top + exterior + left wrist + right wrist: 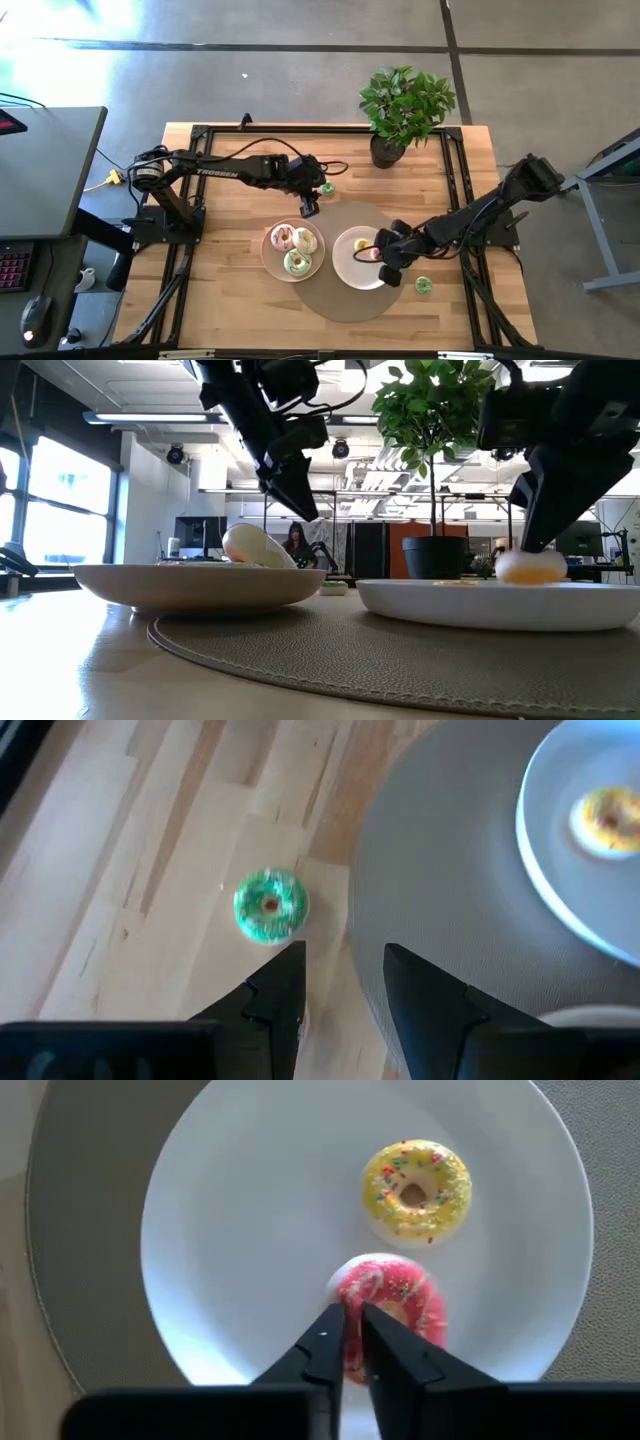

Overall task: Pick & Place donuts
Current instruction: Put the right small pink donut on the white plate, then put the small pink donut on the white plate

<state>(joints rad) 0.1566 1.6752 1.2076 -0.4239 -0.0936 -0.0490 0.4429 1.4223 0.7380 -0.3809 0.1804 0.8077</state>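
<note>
Three larger donuts, pink, cream-white and green iced (pixel 296 262), lie on the left beige plate (pixel 268 257). On the right white plate (pixel 345 268) sits a tiny yellow donut (pixel 415 1188), and just above the plate is a tiny red-pink donut (pixel 392 1308). One tiny green donut (pixel 270 905) lies flat on the bare wood just beyond my open left gripper (pixel 345 985), which hovers above the mat's far edge (pixel 308 207). Another tiny green donut (pixel 423 286) lies on the table near the right plate. My right gripper (pixel 352 1342) is shut over the red-pink donut. My right gripper pinches the rim (pixel 345 1295) of the red-pink donut between its two fingers, which stand almost together. The fingers (pixel 540 510) come from above, slanting down from the table's right. The donut is tilted up off the right plate, beside the yellow one.
A round grey mat (pixel 340 300) lies under both plates. A potted plant (pixel 403 108) stands at the table's far edge. Black frame rails (pixel 190 230) run along the table's left and right sides. Bare wood shows in front of the mat.
</note>
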